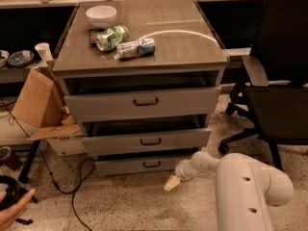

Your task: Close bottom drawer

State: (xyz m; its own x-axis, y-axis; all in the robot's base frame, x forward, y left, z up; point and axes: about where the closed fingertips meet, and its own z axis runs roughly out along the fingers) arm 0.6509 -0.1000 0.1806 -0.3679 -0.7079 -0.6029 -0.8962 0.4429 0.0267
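The gripper (172, 182) is a tapered, cream-coloured tip low over the floor. It sits just in front of and below the right end of the bottom drawer (127, 166). It is fully open, but whether it touches the drawer front cannot be told. Behind it a ribbed white wrist runs back into the smooth, rounded white shell of the arm (245, 186), which fills the lower right.

The bottom drawer is the lowest and shortest of three grey wood-grain fronts, with a small dark bar handle (151, 164) at its middle. Its panel lies set back under the middle drawer (147, 141), with a dark slit above it. The middle drawer juts out farther, and the top drawer (144, 102), the tallest front, stands out most, with a shadowed gap under the cabinet (187, 42) top.

On that flat, glossy wood-grain top stand a round white bowl (101, 16), a crumpled green can (111, 37) on its side, and just beside it a blue and silver can (136, 48), also lying down.

The floor (125, 201) is speckled terrazzo, crossed by thin black cables (53, 183). Left of the cabinet an open brown cardboard box (41, 102) leans with its flaps spread, a white paper cup (43, 52) behind it. To the right stands a black padded office chair (279, 95). A bare hand (12, 211) shows at the lower left corner.
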